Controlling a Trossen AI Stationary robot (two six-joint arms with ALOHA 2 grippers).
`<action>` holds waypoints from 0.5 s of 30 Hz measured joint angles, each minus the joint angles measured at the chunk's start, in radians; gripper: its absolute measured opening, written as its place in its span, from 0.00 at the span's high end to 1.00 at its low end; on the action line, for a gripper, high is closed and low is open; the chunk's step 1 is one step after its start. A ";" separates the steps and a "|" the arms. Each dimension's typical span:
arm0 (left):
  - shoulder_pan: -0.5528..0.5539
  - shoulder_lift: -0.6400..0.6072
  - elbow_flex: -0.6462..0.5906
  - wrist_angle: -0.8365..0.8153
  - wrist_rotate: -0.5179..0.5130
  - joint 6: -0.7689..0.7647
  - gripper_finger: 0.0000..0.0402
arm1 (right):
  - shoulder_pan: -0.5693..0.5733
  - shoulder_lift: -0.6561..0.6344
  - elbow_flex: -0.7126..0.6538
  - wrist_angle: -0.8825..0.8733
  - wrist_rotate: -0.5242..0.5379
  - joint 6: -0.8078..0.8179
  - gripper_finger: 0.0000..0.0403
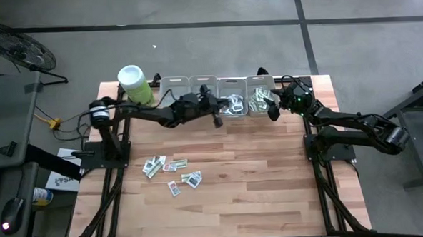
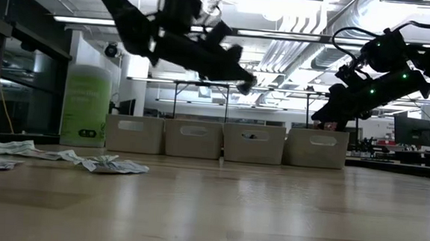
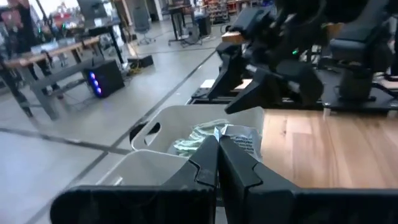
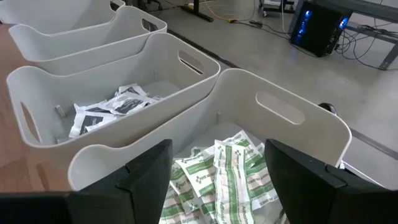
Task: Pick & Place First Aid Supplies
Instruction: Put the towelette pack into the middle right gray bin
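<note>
Packets (image 1: 172, 171) lay loose on the wood, well in front of the bins (image 1: 218, 95); the left gripper (image 1: 216, 120), fingers together and empty, hovered nearer them than the right gripper (image 1: 274, 112), spread wide over the green-strip bin (image 4: 283, 124).

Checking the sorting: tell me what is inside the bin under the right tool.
The right tool, open, hangs over the end bin. Inside lies a heap of green-and-white packets. The bin's floor and anything beneath the heap are covered.

Loose paper packets (image 1: 172, 173) on table, more (image 4: 214, 174) in bins
</note>
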 joint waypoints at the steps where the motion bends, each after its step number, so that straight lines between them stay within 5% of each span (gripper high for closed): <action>1: 0.006 0.026 0.022 -0.004 0.000 -0.012 1.00 | 0.000 0.001 0.000 0.001 0.000 0.000 0.38; 15: 0.005 0.201 0.334 -0.404 -0.308 -0.236 1.00 | 0.000 0.002 0.000 -0.001 0.000 -0.010 0.38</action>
